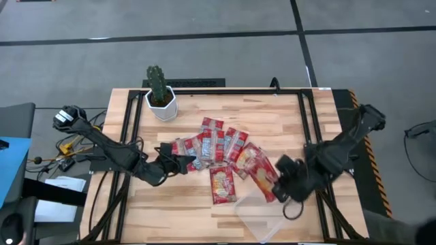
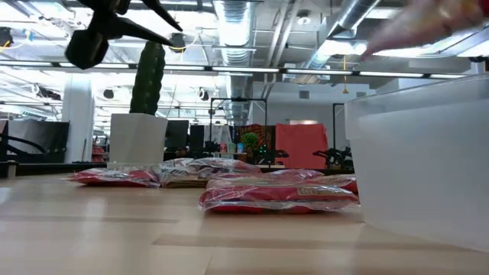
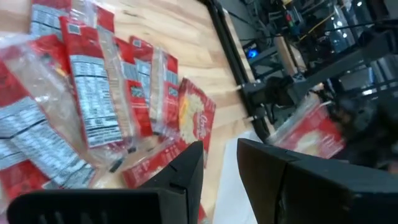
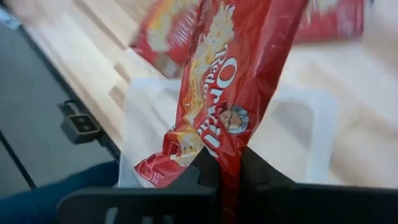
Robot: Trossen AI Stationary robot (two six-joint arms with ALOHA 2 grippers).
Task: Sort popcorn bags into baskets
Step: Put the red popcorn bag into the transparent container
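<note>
Several popcorn bags (image 1: 214,150) lie flat in a loose pile mid-table, red with pale centres or red-and-grey; they also show in the low view (image 2: 279,195). My left gripper (image 1: 182,163) hovers open at the pile's left edge, touching nothing; its wrist view looks down on the bags (image 3: 93,106). My right gripper (image 1: 285,182) is shut on one red popcorn bag (image 4: 230,93), held above the clear basket (image 1: 262,216) at the near edge. The low view shows this bag as a blur (image 2: 435,27) above the basket's wall (image 2: 420,160). My right gripper pinches the red popcorn bag by one end (image 4: 219,163) between its two fingers (image 4: 205,171). The bag runs on away from the fingers, lifted clear, over the clear basket (image 4: 298,124). The fingers hide how far back the bag reaches.
A white pot with a cactus (image 1: 160,99) stands at the far left of the table, tall in the low view (image 2: 141,114). Black rails (image 1: 303,116) run along the table's sides. Bare wood lies near left (image 1: 170,211).
</note>
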